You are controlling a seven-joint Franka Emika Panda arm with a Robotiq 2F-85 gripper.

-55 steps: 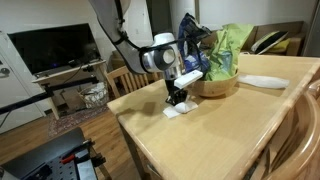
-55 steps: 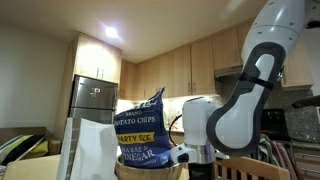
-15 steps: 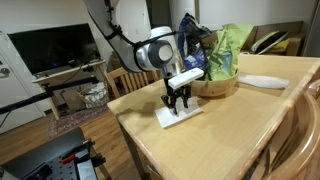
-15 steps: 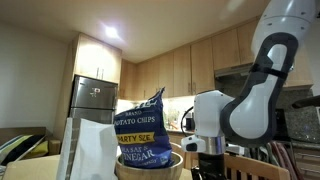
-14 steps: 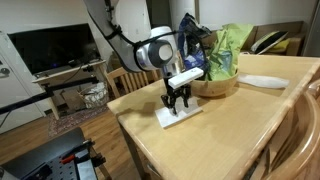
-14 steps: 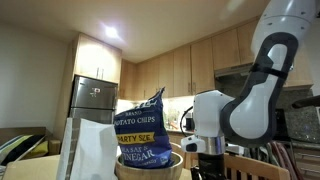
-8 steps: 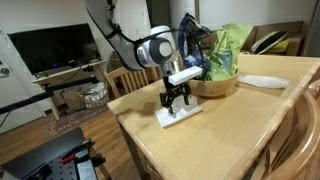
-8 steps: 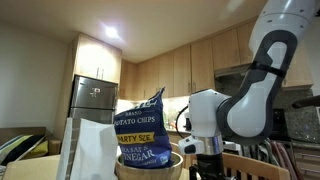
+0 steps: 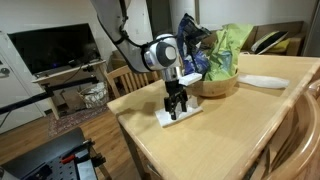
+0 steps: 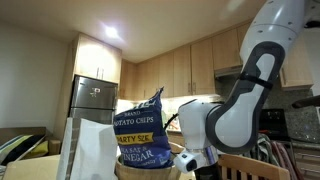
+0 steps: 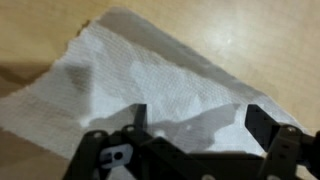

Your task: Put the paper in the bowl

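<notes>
The paper (image 9: 177, 116), a white folded napkin, lies flat on the wooden table (image 9: 200, 140) a short way in front of the bowl. My gripper (image 9: 176, 110) hangs right above it, open, its two dark fingers spread over the sheet. The wrist view shows the paper (image 11: 130, 75) filling most of the picture, with the gripper (image 11: 198, 118) open and the napkin's surface between the fingertips. The light-brown wooden bowl (image 9: 213, 86) stands behind, with a blue chip bag (image 9: 192, 40) and a green bag (image 9: 228, 48) rising from it. The bowl's rim (image 10: 140, 166) shows in both exterior views.
A white cloth lies on the table beyond the bowl. A wooden chair (image 9: 128, 80) stands at the table's far side, with a TV (image 9: 55, 48) behind it. Another chair back (image 9: 295, 140) rises at the near right.
The gripper has opened wide and risen slightly over the paper. The paper lies where it lay a second ago.
</notes>
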